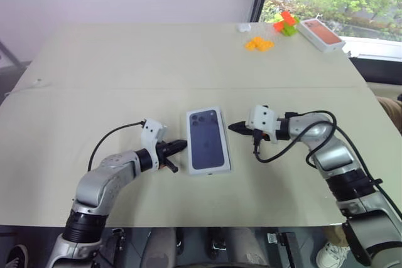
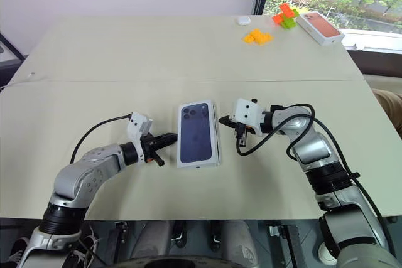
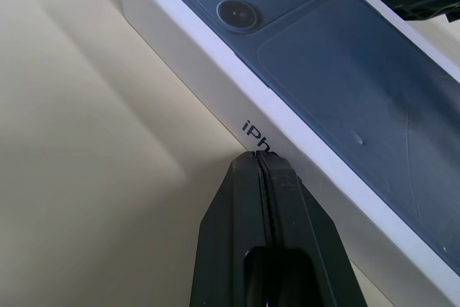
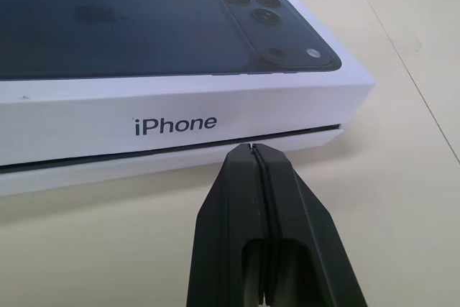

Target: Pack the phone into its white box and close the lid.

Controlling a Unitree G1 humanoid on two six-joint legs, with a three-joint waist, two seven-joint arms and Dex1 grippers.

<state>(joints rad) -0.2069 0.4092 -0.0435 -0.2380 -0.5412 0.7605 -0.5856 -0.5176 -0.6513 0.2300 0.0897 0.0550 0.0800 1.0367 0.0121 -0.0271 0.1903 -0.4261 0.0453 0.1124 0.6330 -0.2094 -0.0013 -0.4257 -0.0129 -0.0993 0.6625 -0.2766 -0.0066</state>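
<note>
- Lid (image 1: 208,140) seated over the white box (image 4: 172,157), a thin dark seam left between them; sits mid-table (image 1: 125,67).
- Left gripper (image 1: 183,145) at the lid's 9 o'clock, pinched closed on nothing.
- Right gripper (image 1: 232,128) at 3 o'clock, likewise clenched and empty.

Lid (image 1: 209,140) sits on the white box (image 4: 172,159), mid table (image 1: 125,67). Left gripper (image 1: 182,145) just left of lid, right gripper (image 1: 233,128) just right. Second box (image 1: 321,34), blocks (image 1: 259,44) far behind lid, to its right.
</note>
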